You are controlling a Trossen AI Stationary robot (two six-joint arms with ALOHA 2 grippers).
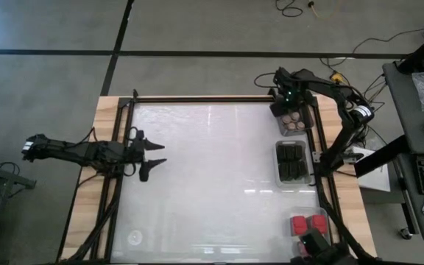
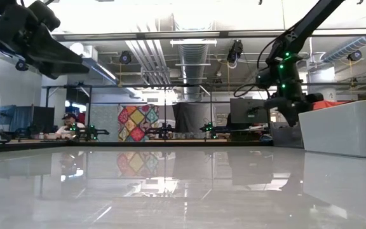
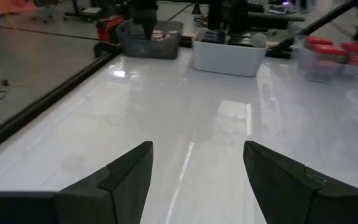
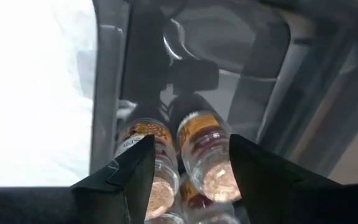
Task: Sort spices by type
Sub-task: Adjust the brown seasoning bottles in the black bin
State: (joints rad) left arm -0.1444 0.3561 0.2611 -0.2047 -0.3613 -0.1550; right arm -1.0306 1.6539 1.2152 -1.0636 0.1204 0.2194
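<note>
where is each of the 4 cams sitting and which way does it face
High view: above the table, looking straight down; shows both arms, the left gripper open over the bare table.
Low view: at table-top height, looking level into the room; both arms enter from above.
Left wrist view: on the left arm, looking across the table past its own fingers toward the trays.
Right wrist view: on the right arm, looking down past the right gripper into the jars.
Shared: the high view and left wrist view both show the red blocks.

Overhead straight down, low level across table (image 1: 197,184) — wrists close, forward
</note>
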